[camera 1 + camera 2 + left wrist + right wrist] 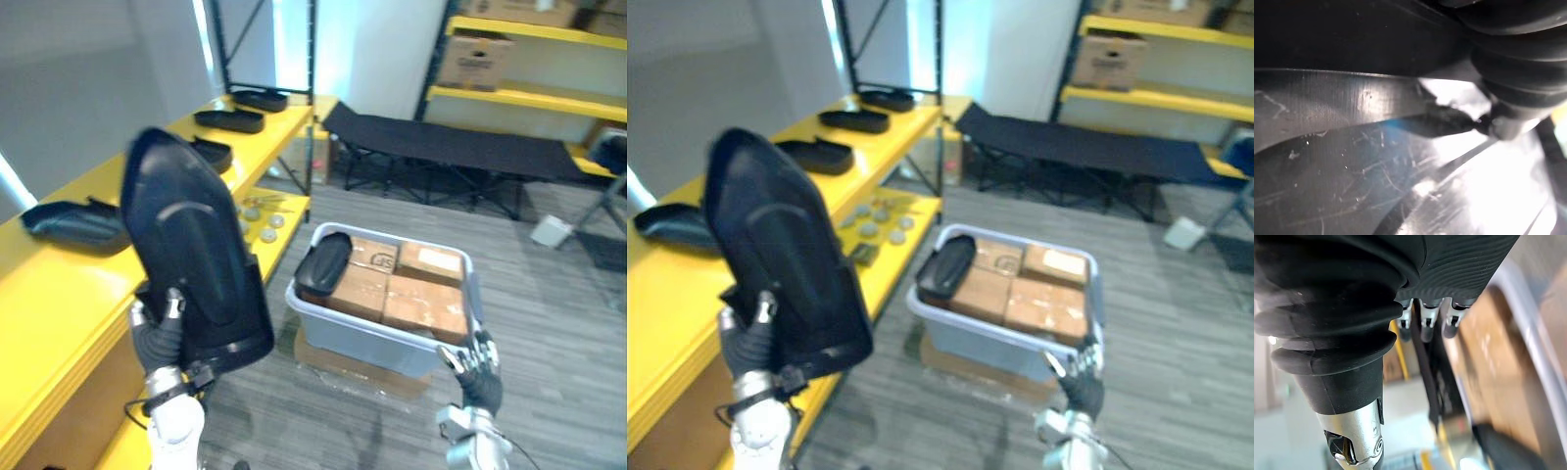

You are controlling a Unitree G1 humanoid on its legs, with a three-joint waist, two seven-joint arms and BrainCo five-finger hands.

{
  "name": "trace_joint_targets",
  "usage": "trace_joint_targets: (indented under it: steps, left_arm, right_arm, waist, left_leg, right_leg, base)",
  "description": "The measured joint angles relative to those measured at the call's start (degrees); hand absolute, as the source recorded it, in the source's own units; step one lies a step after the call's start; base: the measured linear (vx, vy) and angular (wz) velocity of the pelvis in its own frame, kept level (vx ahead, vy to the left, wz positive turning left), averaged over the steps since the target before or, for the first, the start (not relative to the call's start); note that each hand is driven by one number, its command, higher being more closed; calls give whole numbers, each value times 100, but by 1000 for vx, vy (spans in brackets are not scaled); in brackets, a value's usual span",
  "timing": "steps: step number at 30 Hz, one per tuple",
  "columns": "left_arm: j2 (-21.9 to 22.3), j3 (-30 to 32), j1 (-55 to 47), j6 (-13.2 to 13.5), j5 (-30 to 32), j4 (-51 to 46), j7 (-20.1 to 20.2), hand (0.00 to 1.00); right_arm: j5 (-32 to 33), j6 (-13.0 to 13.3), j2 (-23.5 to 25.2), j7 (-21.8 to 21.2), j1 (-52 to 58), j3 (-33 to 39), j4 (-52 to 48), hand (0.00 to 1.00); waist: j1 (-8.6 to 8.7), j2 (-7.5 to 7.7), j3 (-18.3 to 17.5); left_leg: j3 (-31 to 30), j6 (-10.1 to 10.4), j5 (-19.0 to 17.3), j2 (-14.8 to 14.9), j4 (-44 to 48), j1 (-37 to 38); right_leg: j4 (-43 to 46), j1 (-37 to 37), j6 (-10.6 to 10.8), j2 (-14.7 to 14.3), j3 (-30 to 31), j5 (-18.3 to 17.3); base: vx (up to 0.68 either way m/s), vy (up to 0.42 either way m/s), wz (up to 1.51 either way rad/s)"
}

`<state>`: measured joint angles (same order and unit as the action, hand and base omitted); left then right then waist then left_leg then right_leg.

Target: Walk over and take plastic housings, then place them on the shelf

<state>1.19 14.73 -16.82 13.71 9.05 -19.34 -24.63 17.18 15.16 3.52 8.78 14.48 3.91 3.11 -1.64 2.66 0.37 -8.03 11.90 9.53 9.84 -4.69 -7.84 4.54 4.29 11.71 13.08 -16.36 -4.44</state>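
Note:
A large black plastic housing (191,245) stands upright by the yellow shelf (59,313), and my left hand (160,333) is shut on its lower edge. Its scratched black surface (1352,171) lies right against the hand's dark cover (1518,58) in the left wrist view. A second housing (323,262) leans in the left end of the grey bin (382,338). Several more housings (73,223) (230,119) lie along the shelf top. My right hand (480,372) hovers open at the bin's near right corner, its fingers (1422,323) straight and holding nothing.
Cardboard boxes (411,289) fill the bin, which sits on a flat carton on the floor. Small round parts (260,220) lie on the lower shelf level. A black folding cot (451,147) stands behind, and yellow racking with a carton (475,59) is at the back right.

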Motion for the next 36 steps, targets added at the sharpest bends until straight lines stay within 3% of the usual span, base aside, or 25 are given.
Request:
trace_joint_targets:
  steps: [2, 4, 10, 15, 16, 18, 19, 20, 22, 26, 28, 30, 33, 35, 36]
  left_arm:
    - [5, 215, 8, -2, 2, -12, -81, 100]
    - [83, 430, -10, -7, -10, -13, -216, 100]
    - [203, 628, -193, -22, -7, -119, -390, 100]
    - [356, 675, -466, -25, -7, -389, -391, 100]
    - [348, 647, -438, -26, -7, -431, -391, 100]
    - [324, 619, -353, -39, -7, -434, -391, 100]
    - [295, 530, -226, -64, -9, -434, -394, 100]
    - [277, 445, -159, -91, -6, -434, -390, 100]
    - [265, 397, -109, -139, 8, -457, -350, 100]
    - [151, 238, 251, -154, 53, -468, -311, 100]
    - [-33, 12, 560, -150, 123, -523, -264, 100]
    - [-127, 29, 652, -136, 154, -550, -249, 100]
    - [-146, 78, 852, -114, 246, -572, -259, 100]
    - [-135, 12, 1021, -114, 260, -569, -258, 100]
    - [-137, 12, 1045, -102, 261, -571, -258, 100]
  right_arm:
    - [-20, -2, -34, 4, -296, -107, 96, 0]
    - [-242, -3, -121, 10, -666, -188, 143, 0]
    - [-355, -14, -116, 114, -1105, -525, 177, 0]
    - [-318, -14, -121, 109, -1103, -631, 177, 0]
    - [-281, -14, -159, 105, -1107, -635, 176, 0]
    - [-206, -14, -197, 104, -1104, -626, 165, 0]
    - [-206, -15, -248, 106, -1107, -620, 124, 0]
    - [-209, -30, -314, 100, -1115, -626, 55, 0]
    - [-224, -40, -297, -4, -1122, -697, -79, 0]
    - [-230, -38, -283, -127, -1139, -643, -274, 0]
    - [-225, -36, -249, -139, -1288, -638, -272, 0]
    - [-221, -14, -214, -145, -1430, -700, -272, 0]
    - [-211, 33, -223, -247, -1787, -864, -267, 0]
    - [-200, 45, -280, -248, -1827, -858, -265, 0]
    - [-198, 45, -310, -248, -1789, -852, -265, 0]
  waist:
    - [-150, 41, 7]
    - [-409, 112, 1]
    - [-721, 159, 58]
    - [-712, 162, 204]
    - [-708, 177, 377]
    - [-684, 212, 491]
    - [-668, 285, 571]
    - [-698, 262, 653]
    - [-698, 252, 670]
    - [-664, 310, 802]
    - [-581, 263, 843]
    - [-543, 296, 856]
    - [-553, 259, 1031]
    - [-539, 136, 1167]
    - [-536, 87, 1205]
  left_leg:
    - [-325, 8, 46, -60, 1, -104]
    - [-773, 16, 108, -192, 0, -275]
    - [-1281, -11, 164, -345, -1, -427]
    - [-1225, -13, 165, -303, 6, -415]
    - [-1154, -101, 137, -337, 157, -505]
    - [-754, -485, 153, -367, 365, -758]
    - [-155, -853, 236, -300, 423, -919]
    - [252, -831, 291, -226, 388, -974]
    - [252, -631, 426, -282, 284, -1028]
    - [193, -556, 470, -477, 311, -1058]
    - [248, -559, 470, -487, 276, -1034]
    - [357, -561, 472, -481, 240, -1022]
    - [542, -559, 469, -443, 387, -1168]
    - [453, -574, 457, -430, 460, -1264]
    - [403, -589, 428, -429, 486, -1265]
  right_leg:
    - [-4, 168, 7, -19, -354, -55]
    - [3, 352, 32, -24, -808, -163]
    - [67, 578, 10, -36, -1363, -409]
    - [142, 522, -5, -42, -1324, -436]
    - [193, 518, 11, -24, -1363, -464]
    - [187, 488, 12, 2, -1511, -463]
    - [174, 490, 24, 30, -1671, -455]
    - [144, 493, 36, 44, -1746, -447]
    - [84, 495, 55, 69, -1824, -434]
    - [446, 458, -4, 284, -1814, -495]
    - [1388, -93, -122, 464, -797, -569]
    - [1357, -165, -183, 484, -688, -627]
    - [922, -172, -62, 464, -695, -751]
    - [745, -85, 98, 374, -737, -848]
    - [732, -45, 80, 356, -791, -902]
  base:
    - [35, -42, 97]
    - [50, -42, 107]
    - [8, -24, 53]
    - [-21, -8, -5]
    - [-45, 17, 16]
    - [-44, 45, 42]
    - [-23, 70, 61]
    - [-10, 73, 55]
    - [27, 59, 28]
    - [70, 58, 26]
    - [8, 57, -5]
    - [0, -10, -28]
    - [-52, -48, -34]
    - [-105, -43, 9]
    - [-94, -16, 33]
